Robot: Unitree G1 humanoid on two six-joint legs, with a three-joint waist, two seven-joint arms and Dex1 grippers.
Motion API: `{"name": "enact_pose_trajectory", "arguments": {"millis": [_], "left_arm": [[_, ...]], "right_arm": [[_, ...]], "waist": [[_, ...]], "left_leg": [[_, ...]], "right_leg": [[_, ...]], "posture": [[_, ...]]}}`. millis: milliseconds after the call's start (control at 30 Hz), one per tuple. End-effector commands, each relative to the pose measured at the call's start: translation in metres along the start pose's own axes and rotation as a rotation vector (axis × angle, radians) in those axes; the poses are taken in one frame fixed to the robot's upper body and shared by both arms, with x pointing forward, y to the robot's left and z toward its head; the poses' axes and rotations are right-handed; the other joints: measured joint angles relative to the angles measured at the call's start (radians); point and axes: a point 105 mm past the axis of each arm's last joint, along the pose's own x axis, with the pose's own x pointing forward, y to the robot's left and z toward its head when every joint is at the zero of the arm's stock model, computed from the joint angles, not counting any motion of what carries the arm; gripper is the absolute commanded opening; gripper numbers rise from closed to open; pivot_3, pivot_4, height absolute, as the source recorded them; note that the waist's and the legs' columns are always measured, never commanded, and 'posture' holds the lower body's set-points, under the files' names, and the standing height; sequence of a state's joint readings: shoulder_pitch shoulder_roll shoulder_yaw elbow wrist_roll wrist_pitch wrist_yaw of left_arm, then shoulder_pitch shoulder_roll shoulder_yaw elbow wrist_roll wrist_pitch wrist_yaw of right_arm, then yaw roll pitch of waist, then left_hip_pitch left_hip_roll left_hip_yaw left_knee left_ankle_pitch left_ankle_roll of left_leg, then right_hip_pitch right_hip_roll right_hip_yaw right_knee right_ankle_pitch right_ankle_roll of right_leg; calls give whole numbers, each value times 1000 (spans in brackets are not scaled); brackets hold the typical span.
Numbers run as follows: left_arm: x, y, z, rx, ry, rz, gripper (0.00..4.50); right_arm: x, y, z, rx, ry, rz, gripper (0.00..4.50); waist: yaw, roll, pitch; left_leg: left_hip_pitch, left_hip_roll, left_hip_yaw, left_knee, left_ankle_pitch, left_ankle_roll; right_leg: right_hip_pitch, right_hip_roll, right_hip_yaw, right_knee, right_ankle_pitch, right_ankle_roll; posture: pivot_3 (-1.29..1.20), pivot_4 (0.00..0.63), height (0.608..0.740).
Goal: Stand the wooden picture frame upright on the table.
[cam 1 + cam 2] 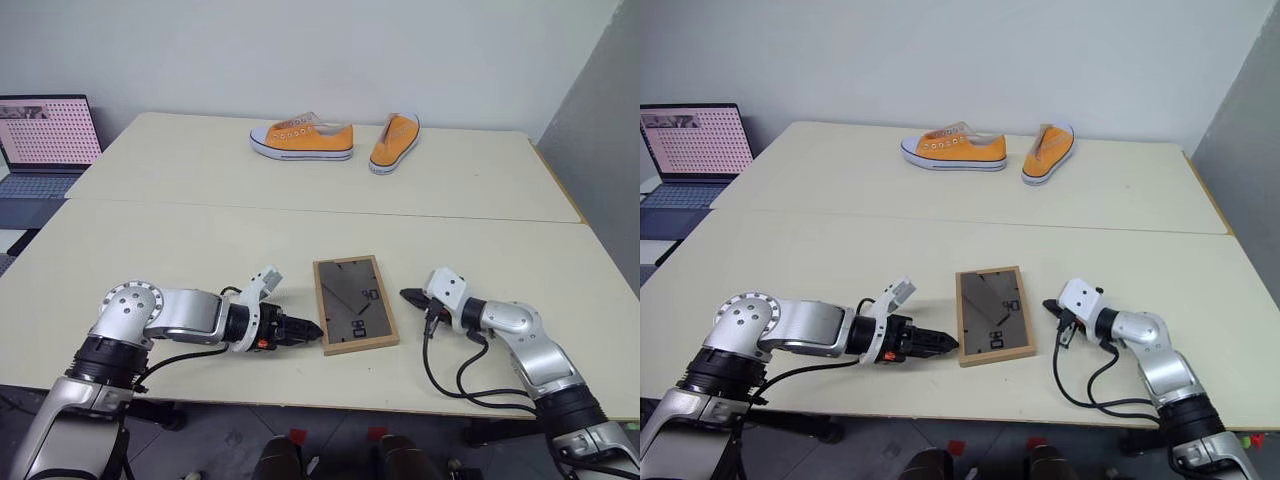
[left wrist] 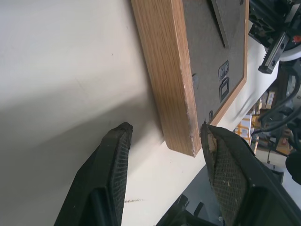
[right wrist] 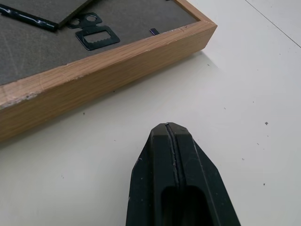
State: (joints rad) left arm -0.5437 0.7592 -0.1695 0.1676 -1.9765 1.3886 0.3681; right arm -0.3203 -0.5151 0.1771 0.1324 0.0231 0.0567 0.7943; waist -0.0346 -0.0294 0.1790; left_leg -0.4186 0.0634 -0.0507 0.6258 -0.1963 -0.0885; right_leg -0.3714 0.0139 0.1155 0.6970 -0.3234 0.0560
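Left gripper [image 1: 305, 328]: near edge, jaws apart, straddling the frame's near left corner without clamping it.
Right gripper [image 1: 411, 296]: jaws together, just right of the frame, apart from it.
Wooden picture frame [image 1: 355, 303]: flat, back board up, stand folded, on the near slab of the tabletop [image 1: 180, 250]. Not yet raised; lifting and standing remain.
Far slab: two orange shoes [image 1: 335, 138].
Far left: laptop [image 1: 45, 140].
Writing: none legible.
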Motion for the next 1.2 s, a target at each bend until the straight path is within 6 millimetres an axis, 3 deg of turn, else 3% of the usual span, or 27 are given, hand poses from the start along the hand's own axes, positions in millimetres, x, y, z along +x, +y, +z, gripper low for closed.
{"name": "enact_pose_trajectory", "arguments": {"millis": [33,267,433,533,900,1200], "left_arm": [[7,6,-4,-23,11,37,2501],[12,4,1,-31,-3,40,2501],[14,0,4,-24,-13,34,2501],[14,-1,5,-27,-20,31,2501],[11,-2,11,-35,-43,19,2501],[12,-4,13,-32,-52,12,2501]], "right_arm": [[2,6,4,7,-17,10,0],[7,16,10,44,-42,17,0],[19,26,40,113,-131,7,0],[21,28,46,127,-147,1,0],[23,26,38,159,-132,-30,0],[29,30,46,172,-152,-33,0]], "waist": [[1,0,0],[3,0,-1],[3,1,-1],[3,1,-1],[4,1,-1],[4,1,-1]], "left_leg": [[0,0,0,0,0,0],[1,0,0,0,0,0],[1,0,0,0,0,0],[1,0,0,0,0,0],[1,0,0,0,0,-1],[1,0,0,-1,0,-1]], "right_leg": [[0,0,0,0,0,0],[2,0,0,0,0,0],[2,0,0,0,0,0],[2,0,0,0,0,0],[1,0,0,-1,-1,2],[1,0,0,-1,-1,3]], "posture": [[0,150,740],[0,150,740],[0,150,740],[0,150,740],[0,150,740],[0,150,740]]}}
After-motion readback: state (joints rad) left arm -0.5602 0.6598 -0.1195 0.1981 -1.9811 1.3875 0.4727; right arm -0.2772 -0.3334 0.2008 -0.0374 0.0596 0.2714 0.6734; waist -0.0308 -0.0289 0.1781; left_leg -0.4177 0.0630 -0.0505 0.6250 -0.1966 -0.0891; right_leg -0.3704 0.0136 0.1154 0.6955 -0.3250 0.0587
